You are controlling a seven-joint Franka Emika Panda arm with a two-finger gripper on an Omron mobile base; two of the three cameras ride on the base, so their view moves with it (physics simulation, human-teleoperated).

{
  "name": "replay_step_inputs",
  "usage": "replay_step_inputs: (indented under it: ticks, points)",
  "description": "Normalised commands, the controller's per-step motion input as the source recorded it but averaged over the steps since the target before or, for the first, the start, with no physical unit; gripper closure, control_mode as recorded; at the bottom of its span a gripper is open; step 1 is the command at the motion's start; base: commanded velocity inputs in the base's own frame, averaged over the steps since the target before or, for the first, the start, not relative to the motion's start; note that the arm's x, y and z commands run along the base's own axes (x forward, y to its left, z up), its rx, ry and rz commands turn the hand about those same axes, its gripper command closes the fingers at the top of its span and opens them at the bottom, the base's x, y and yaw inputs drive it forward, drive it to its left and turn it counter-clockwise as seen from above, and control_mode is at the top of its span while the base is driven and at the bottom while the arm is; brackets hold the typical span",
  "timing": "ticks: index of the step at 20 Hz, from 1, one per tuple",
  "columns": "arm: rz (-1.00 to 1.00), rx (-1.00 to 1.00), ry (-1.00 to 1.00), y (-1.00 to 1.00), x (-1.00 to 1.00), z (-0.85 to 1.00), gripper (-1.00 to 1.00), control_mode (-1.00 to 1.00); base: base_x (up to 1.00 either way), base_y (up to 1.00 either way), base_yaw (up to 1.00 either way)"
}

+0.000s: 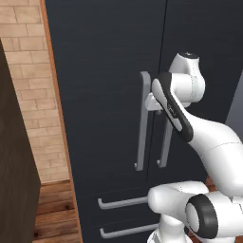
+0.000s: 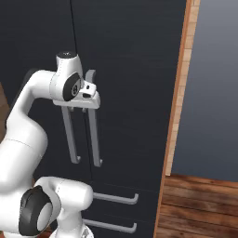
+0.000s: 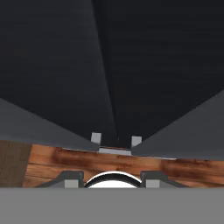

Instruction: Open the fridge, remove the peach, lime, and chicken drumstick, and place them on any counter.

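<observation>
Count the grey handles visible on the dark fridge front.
4: two long vertical grey bar handles, left and right, flanking the door seam; two horizontal grey drawer handles below, upper and lower, partly hidden behind the arm.

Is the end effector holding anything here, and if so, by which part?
No: the end effector sits at the upper part of the fridge's vertical bar handles, but its fingers are open and empty.

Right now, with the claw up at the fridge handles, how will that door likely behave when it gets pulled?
The fridge door is tall and broad, so it probably feels heavy and swings stiffly as one panel. The grey bar handle is fixed at both ends and looks rigid, unlikely to flex. Its smooth finish may let the claw slide along it.
</observation>
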Motion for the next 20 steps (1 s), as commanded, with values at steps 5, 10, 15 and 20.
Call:
replay_step_inputs:
  ticks: [5,10,15,20]
  points:
    - [0.0,0.0,0.0,0.0,-0.07,0.0,-1.0,1.0,-0.33,-0.01,0.0]
    - [0.0,0.0,0.0,0.0,0.0,0.0,-1.0,1.0,-0.55,0.0,0.0]
    - [0.0,0.0,0.0,0.0,0.0,0.0,-1.0,1.0,-0.26,0.0,0.0]
    - [0.0,0.0,0.0,0.0,0.0,0.0,-1.0,1.0,0.0,0.0,0.0]
